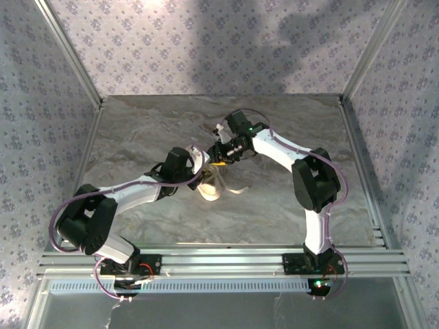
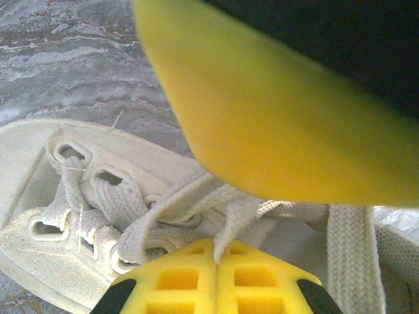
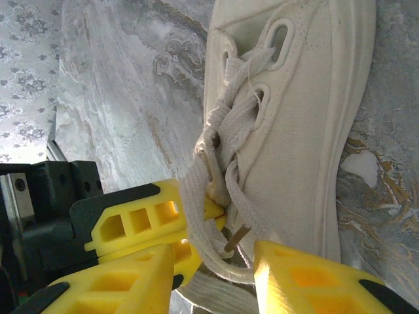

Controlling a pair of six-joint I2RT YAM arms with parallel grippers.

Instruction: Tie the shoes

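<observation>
The cream-white sneaker [image 1: 211, 186] lies near the middle of the grey marbled worktop [image 1: 288, 205], and both my arms reach in over it. My left end effector [image 2: 216, 258] is closed, its yellow fingers pressed together on a strand of the white laces [image 2: 230, 212] just above the eyelets. My right end effector [image 3: 213, 260] sits just beside it over the laced part of the shoe. Its fingers are apart, and a lace strand runs through the gap between them.
</observation>
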